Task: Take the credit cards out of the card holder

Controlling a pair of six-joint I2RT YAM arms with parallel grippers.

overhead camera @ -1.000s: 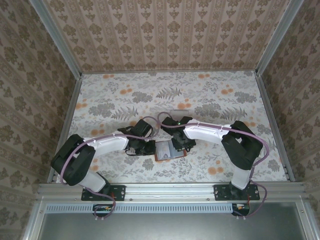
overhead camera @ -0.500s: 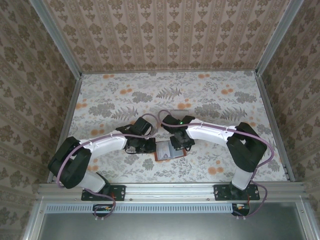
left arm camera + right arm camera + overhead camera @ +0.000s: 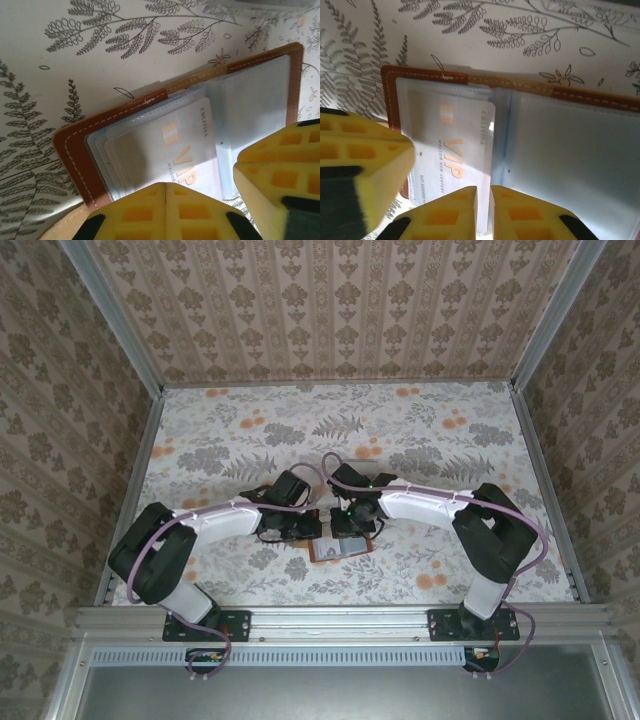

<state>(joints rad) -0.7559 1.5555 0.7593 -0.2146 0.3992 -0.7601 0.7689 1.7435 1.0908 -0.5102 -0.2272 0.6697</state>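
Since 1 second ago the left gripper [image 3: 306,528] has slid rightward up to the left edge of the card holder [image 3: 341,549], and the right gripper [image 3: 351,527] has edged a little leftward over the holder's far edge. The holder itself has stayed in place. It lies spread open on the flowered table [image 3: 420,430], near the front and about midway between the 2 arm bases.

In the left wrist view, the left gripper [image 3: 166,200] has its 2 yellow pads pressed together with no gap, right at the lower edge of a pale credit card [image 3: 175,145] printed "VIP" in orange. Whether anything is pinched between them I cannot tell. The card sits in the left half of the holder [image 3: 75,150], under clear sleeves [image 3: 250,100], with the brown stitched rim around it. A yellow finger [image 3: 280,175] of the other gripper stands just beside, at the right.

In the right wrist view, the holder [image 3: 388,95] lies flat and the same card [image 3: 455,145] sits in its left half. The right half shows only clear sleeves [image 3: 570,145]. The right gripper [image 3: 483,202] is narrow, with a thin slit between its pads, poised over the card's lower right corner. Whether the pads touch the card I cannot tell.
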